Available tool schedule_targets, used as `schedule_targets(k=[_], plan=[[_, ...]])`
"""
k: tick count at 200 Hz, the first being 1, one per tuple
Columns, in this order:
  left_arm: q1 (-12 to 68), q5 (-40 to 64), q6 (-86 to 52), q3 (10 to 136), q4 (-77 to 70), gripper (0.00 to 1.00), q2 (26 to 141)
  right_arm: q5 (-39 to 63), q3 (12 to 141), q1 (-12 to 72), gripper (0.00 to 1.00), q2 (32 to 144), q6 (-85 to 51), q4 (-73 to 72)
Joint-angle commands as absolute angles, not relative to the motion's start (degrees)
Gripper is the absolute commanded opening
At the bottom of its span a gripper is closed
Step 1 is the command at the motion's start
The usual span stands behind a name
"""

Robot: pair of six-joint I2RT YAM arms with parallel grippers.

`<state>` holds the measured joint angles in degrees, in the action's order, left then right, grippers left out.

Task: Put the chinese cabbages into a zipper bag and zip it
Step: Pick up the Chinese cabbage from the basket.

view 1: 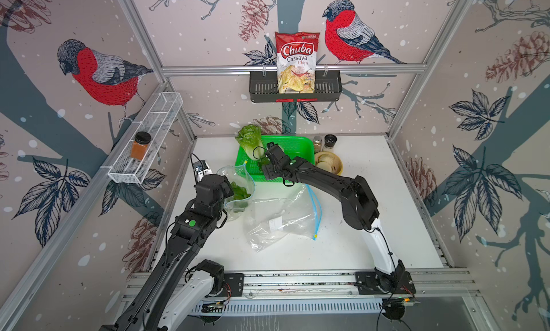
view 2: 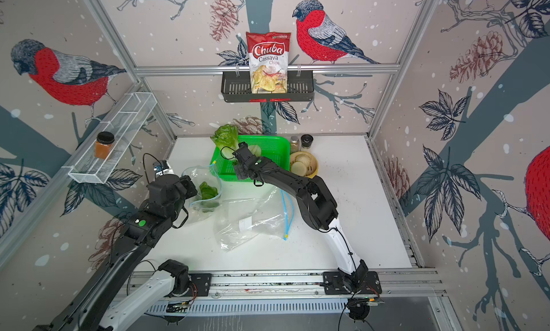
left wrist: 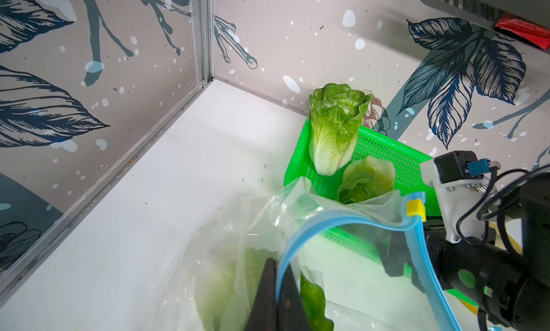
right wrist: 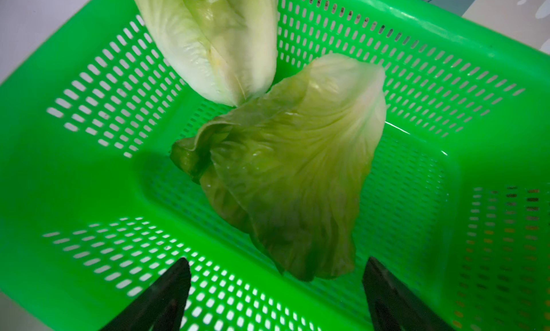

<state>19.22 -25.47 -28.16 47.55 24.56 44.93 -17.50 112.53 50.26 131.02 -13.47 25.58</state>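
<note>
First cabbage [view 1: 239, 192], crinkled and green, sits inside a clear zipper bag [left wrist: 238, 225]; the left tool [left wrist: 278, 287] is clamped on the bag's blue zip rim. Second cabbage [view 1: 250, 139] leans upright on a green mesh basket [view 1: 300, 145] corner. Third cabbage [right wrist: 297, 171] lies inside the basket, below the right tool [right wrist: 276, 264], which is spread wide and holds nothing. A spare bag [view 1: 282, 219] lies flat on the white desk [view 1: 401, 210], whose right side is bare.

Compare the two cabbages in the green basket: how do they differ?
The standing cabbage leans in the basket corner, leafy top above the rim; the lying cabbage rests flat on its floor. The standing one is a plump closed head; the lying one looks flatter, leaves spread. The open right pincer points at the lying one, the standing one beyond. Both are green with pale bases.
</note>
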Motion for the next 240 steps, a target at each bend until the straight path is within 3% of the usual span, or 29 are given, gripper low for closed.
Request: schedule_targets(k=[1,165,240], plan=[[19.1,-25.6,-28.2,47.4,23.0,0.03,44.9,-19.6,113.7,49.7,0.91,132.2,-13.2,27.1],[19.1,-23.4,-28.8,46.3,22.0,0.03,45.1,-21.4,117.7,47.6,0.78,136.8,-13.0,20.5],[19.1,-23.2,-28.9,46.0,21.4,0.03,45.1,-22.3,112.3,47.5,0.6,134.8,-12.0,10.8]])
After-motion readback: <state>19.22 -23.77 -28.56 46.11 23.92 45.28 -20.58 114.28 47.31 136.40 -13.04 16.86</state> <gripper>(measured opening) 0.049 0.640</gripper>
